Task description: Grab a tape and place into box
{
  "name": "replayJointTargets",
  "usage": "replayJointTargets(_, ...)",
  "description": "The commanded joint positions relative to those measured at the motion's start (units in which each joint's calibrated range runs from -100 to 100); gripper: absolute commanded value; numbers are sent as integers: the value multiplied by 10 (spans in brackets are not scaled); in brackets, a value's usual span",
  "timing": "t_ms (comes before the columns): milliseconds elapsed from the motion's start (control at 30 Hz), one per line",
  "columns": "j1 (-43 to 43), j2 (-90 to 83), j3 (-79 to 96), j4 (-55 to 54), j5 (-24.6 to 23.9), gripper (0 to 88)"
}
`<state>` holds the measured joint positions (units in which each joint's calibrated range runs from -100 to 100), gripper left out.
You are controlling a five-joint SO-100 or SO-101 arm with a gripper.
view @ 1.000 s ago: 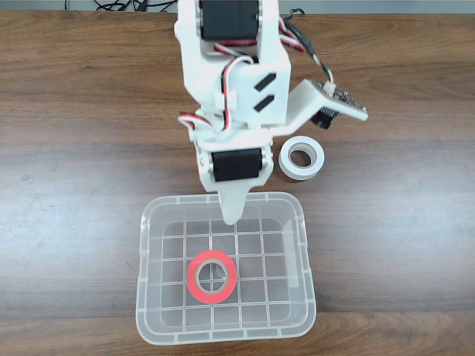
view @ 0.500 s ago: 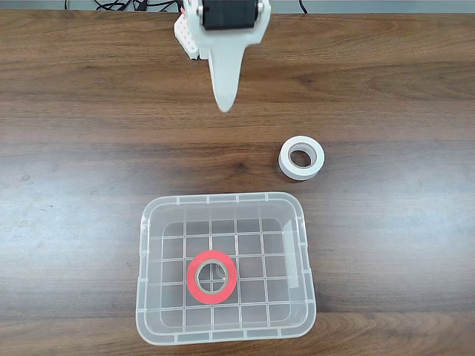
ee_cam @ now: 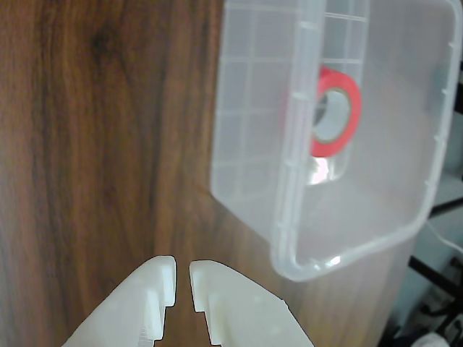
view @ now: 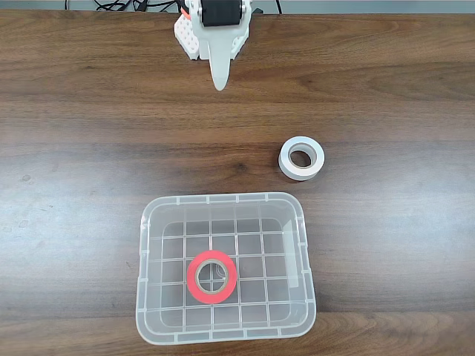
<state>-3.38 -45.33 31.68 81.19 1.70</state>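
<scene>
The red tape (view: 191,277) lies flat on the grid bottom of the clear box (view: 223,198), near the front middle, with nothing touching it. In the fixed view my gripper (view: 219,83) hangs at the top edge, far behind the box and pointing down over the bare wood. The wrist view shows the white fingertips (ee_cam: 163,275) almost together at the bottom, with my gripper (ee_cam: 182,273) shut and holding nothing. Beyond them stands the box (ee_cam: 289,181), and the tape (ee_cam: 353,108) shows through its wall.
A white roll of tape (view: 317,162) lies on the dark wooden table (view: 89,163), to the right of centre between the gripper and the box. Cables run along the table's far edge.
The arm has pulled back from just above the box's far rim to the top of the fixed view. The red tape stays where it lay in the box.
</scene>
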Motion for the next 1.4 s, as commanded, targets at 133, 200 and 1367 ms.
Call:
replayJointTargets(133, 7, -253, 413, -274, -29, 17)
replayJointTargets(200, 7, -316, 482, -306, -23, 23)
replayJointTargets(1367, 2, -534, 671, -197, -15, 21)
